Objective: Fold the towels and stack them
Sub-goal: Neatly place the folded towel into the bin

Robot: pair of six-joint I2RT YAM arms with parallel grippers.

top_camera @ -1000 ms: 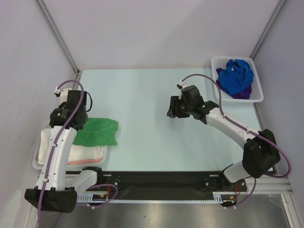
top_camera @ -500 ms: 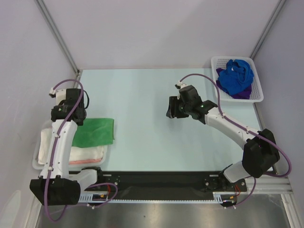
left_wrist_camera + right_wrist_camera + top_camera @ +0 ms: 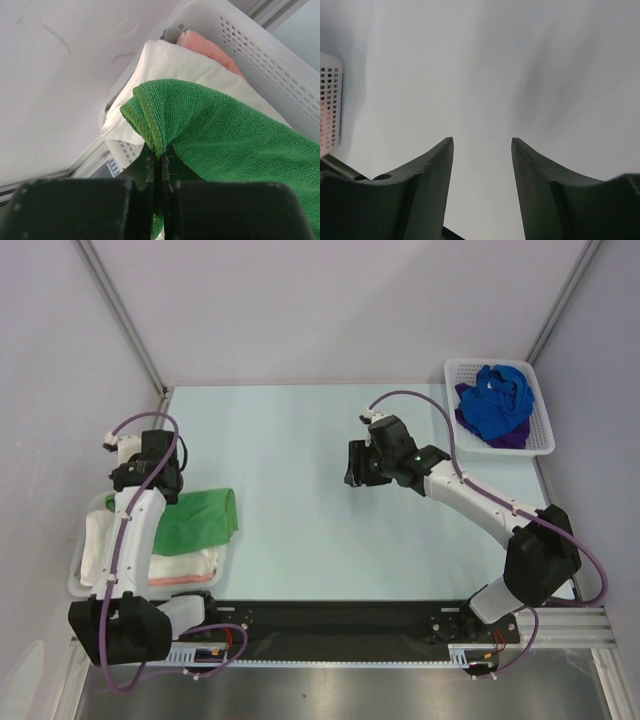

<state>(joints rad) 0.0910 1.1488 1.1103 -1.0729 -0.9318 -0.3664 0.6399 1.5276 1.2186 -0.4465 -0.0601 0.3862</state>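
At the table's left edge a white mesh basket (image 3: 270, 60) holds folded white (image 3: 200, 70) and pinkish (image 3: 205, 47) towels. The left gripper (image 3: 161, 157) is pinched tight on a hem of the green towel (image 3: 195, 523), which drapes over that stack (partly past the basket's rim). Mid-table, the right gripper (image 3: 482, 147) hovers wide apart, holding nothing. Far right, a second basket (image 3: 540, 440) contains the royal blue towel (image 3: 497, 398) atop a purple one (image 3: 515, 437).

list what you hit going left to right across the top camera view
white towel → left gripper → green towel → right gripper → blue towel in the far-right white basket
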